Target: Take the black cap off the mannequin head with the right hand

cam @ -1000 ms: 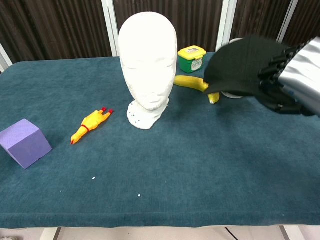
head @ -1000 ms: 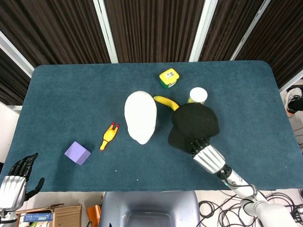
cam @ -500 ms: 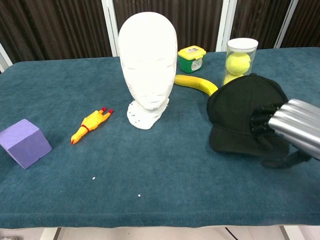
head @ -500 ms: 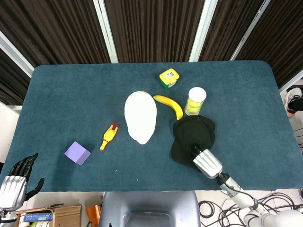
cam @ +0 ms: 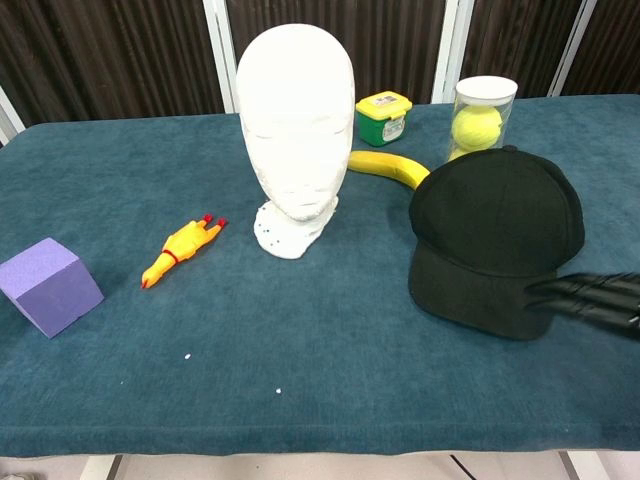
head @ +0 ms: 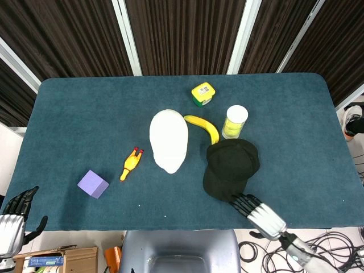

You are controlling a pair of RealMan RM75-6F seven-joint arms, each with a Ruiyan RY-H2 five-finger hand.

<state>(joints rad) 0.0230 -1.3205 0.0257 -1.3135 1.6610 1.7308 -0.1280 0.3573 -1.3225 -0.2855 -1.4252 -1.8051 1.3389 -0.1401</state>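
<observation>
The black cap [head: 230, 168] lies flat on the blue table, right of the bare white mannequin head [head: 169, 139], which stands upright [cam: 297, 130]. In the chest view the cap [cam: 495, 235] sits with its brim toward the front edge. My right hand [head: 259, 211] is at the table's front edge just right of the brim, holding nothing. Its dark fingers [cam: 590, 298] stretch out flat, the tips reaching the brim's right side. My left hand [head: 14, 219] hangs off the table's front left corner with fingers apart and nothing in it.
A banana [head: 203, 127], a clear tube of tennis balls [head: 235, 121] and a yellow-green box [head: 203, 94] lie behind the cap. A rubber chicken [head: 131, 163] and a purple cube [head: 92, 183] are left of the mannequin head.
My right hand lowered the cap onto the table, let go of it and drew back toward the front edge. The left hand shifted slightly.
</observation>
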